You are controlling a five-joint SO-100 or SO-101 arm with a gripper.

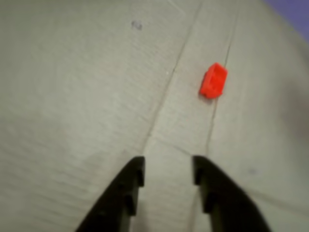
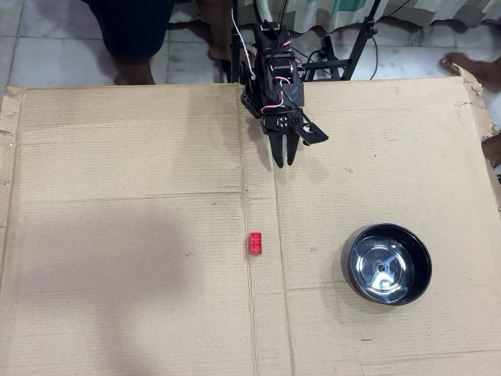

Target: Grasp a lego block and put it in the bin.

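Note:
The red lego block [image 2: 255, 243] lies flat on the cardboard near the centre of the overhead view; in the wrist view the block [image 1: 213, 80] is up and to the right of my fingers. The steel bowl bin [image 2: 389, 265] stands at the right of the overhead view, empty; it is out of the wrist view. My black gripper [image 2: 286, 160] hangs above the cardboard, well back from the block. In the wrist view the gripper [image 1: 169, 170] is open and empty, its two black fingers apart with bare cardboard between them.
The cardboard sheet [image 2: 125, 235] covers the work area, with fold creases running through it. The arm's base and cables [image 2: 270, 47] sit at the top edge. A person's legs and feet [image 2: 141, 39] stand on the tiled floor beyond the cardboard.

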